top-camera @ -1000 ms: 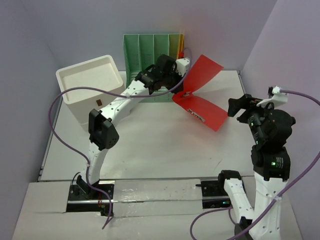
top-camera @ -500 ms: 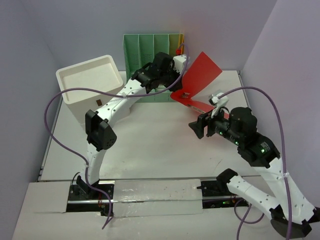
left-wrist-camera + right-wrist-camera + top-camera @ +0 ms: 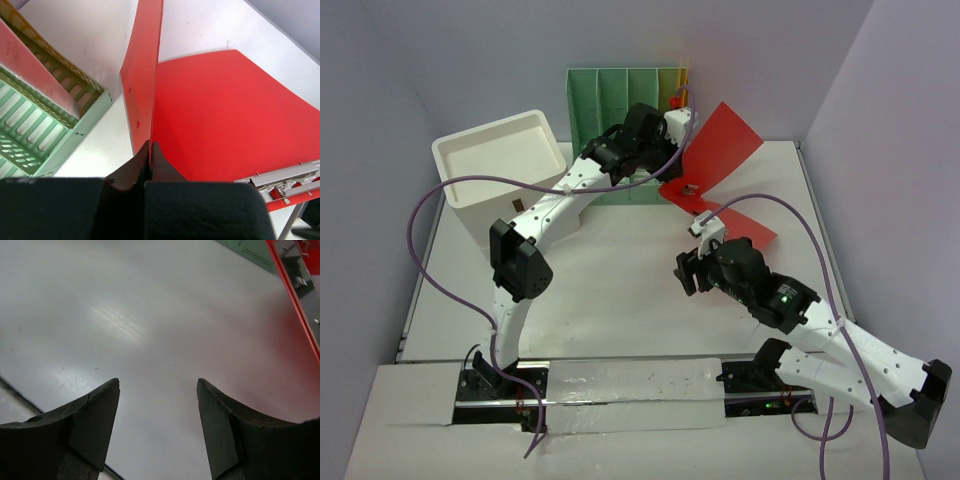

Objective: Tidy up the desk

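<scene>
left claw (image 3: 150,148) clamped on raised cover of red plastic clip binder (image 3: 215,115) | right claw (image 3: 158,385) jaws apart, empty, over large flat white rectangular surface (image 3: 610,295) | binder's lower cover hanging above surface near green slotted file holder (image 3: 620,95)

My right gripper (image 3: 158,385) hangs over the white desk (image 3: 125,305), its two dark fingers spread with nothing between them, the edge of a red folder (image 3: 294,300) at upper right, beside a green holder (image 3: 250,246).
</scene>
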